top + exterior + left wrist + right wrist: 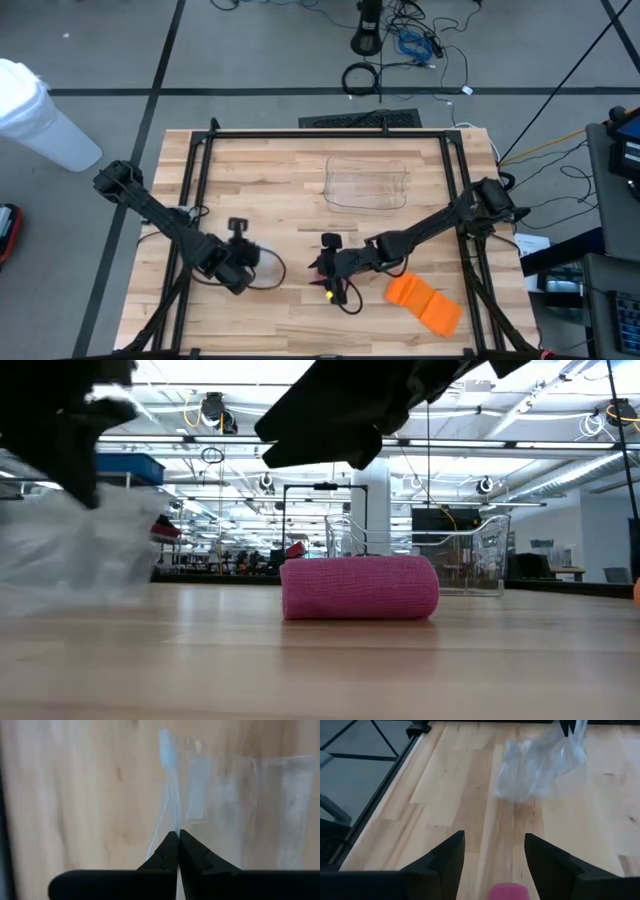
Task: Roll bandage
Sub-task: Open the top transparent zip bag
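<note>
High view: wooden tabletop (280, 175) framed by dark rails, both arms reaching in toward the near-centre. Left gripper (262, 262) low over the tabletop at left of centre, fingers pressed together on the edge of a clear plastic bag (268, 270). Left wrist view confirms: dark fingertips (178, 851) meeting in a tight point, thin transparent film (220, 795) caught between them and spreading out over the wood beyond. Right gripper (327, 277) near the middle of the tabletop, partly open, holding nothing. Right wrist view: two dark fingers (447, 855) partly apart, top of a pink bandage roll (507, 891) just showing between them at the frame edge, crumpled clear bag (540, 762) hanging farther off above the wood. Low view: pink bandage roll (360, 588) lying on its side on the tabletop, textured weave visible, right arm's dark bulk hanging above it without touching. Same view, far left: blurred clear bag (85, 550) lifted off the wood beneath the left arm's dark shape. Back in the high view: clear plastic bin (367, 183) resting toward the far side of the tabletop, orange object (425, 303) lying near the front right corner, well apart from both grippers. White cylindrical bin (40, 115) standing on the floor beyond the tabletop's left edge.
</note>
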Robot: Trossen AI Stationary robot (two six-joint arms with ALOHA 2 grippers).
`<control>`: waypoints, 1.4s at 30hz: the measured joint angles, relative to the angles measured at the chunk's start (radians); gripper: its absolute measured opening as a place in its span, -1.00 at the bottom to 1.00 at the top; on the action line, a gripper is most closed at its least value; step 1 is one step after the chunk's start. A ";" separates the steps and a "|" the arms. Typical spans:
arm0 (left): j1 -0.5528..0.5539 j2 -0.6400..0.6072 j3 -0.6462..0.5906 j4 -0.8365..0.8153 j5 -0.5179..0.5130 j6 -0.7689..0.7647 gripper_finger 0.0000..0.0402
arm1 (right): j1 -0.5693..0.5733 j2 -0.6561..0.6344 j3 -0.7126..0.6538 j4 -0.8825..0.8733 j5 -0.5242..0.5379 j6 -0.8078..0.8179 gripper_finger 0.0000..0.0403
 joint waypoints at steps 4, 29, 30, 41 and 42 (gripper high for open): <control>-0.004 0.000 0.000 -0.076 0.037 -0.137 -0.98 | 0.002 0.016 0.000 0.000 0.001 0.010 -0.05; -0.012 0.000 -0.036 -0.022 -0.042 -0.179 -0.41 | 0.004 0.019 0.000 0.001 0.001 0.026 -0.05; -0.012 0.000 -0.051 -0.021 -0.049 -0.179 -0.40 | 0.003 0.019 0.000 0.001 0.001 0.026 -0.05; -0.010 0.000 -0.215 0.207 -0.028 -0.159 -0.41 | 0.004 0.019 0.000 0.001 0.001 0.026 -0.05; -0.010 0.000 -0.217 0.208 -0.028 -0.160 -0.41 | 0.004 0.019 0.000 0.001 0.001 0.026 -0.05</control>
